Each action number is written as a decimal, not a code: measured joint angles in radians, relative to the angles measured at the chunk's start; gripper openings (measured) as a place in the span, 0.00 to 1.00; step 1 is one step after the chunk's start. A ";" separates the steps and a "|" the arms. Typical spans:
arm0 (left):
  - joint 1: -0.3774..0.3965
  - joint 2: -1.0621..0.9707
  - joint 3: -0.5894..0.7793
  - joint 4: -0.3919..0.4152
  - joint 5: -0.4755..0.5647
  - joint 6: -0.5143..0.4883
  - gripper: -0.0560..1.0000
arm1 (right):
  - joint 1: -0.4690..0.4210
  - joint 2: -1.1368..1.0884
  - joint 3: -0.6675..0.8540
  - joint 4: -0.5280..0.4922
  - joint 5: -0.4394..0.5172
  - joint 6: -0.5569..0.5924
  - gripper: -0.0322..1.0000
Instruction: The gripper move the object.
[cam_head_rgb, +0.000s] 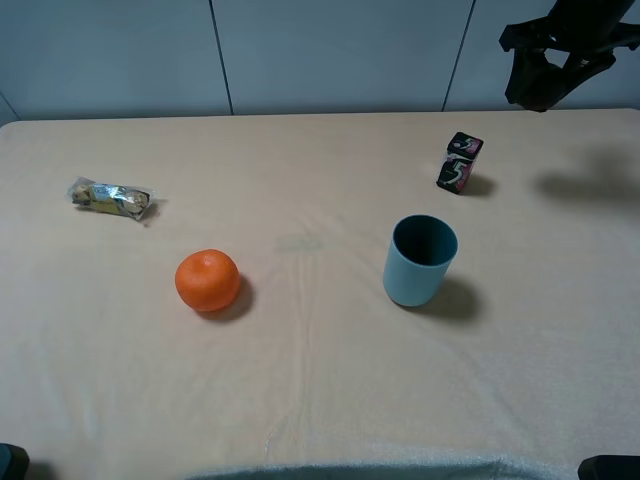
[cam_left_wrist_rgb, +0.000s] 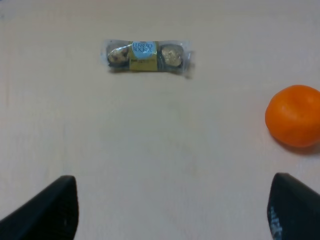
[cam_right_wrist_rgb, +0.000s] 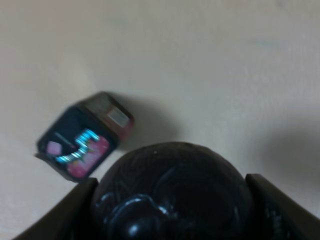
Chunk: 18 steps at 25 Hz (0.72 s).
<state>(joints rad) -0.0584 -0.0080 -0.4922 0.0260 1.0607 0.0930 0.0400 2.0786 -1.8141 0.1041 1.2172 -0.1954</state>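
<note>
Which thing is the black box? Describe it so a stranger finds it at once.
Start at the beige table and go to its far right side, behind the blue cup. The box stands there alone on the cloth. Unlike the round black ball in the right hand, it is angular, with pink and green print.

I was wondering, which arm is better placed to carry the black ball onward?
Right: the right end effector is shut on the black ball, while the left end effector hangs open and empty near the orange.
</note>
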 joint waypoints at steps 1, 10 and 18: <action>0.000 0.000 0.000 0.000 0.000 0.000 0.79 | -0.008 0.000 0.013 0.000 -0.007 0.000 0.46; 0.000 0.000 0.000 0.000 0.000 0.000 0.79 | -0.060 0.000 0.128 0.009 -0.104 -0.004 0.46; 0.000 0.000 0.000 0.000 0.000 0.000 0.79 | -0.065 0.000 0.247 0.011 -0.216 -0.009 0.46</action>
<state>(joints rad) -0.0584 -0.0080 -0.4922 0.0260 1.0607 0.0930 -0.0252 2.0786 -1.5669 0.1151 1.0009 -0.2039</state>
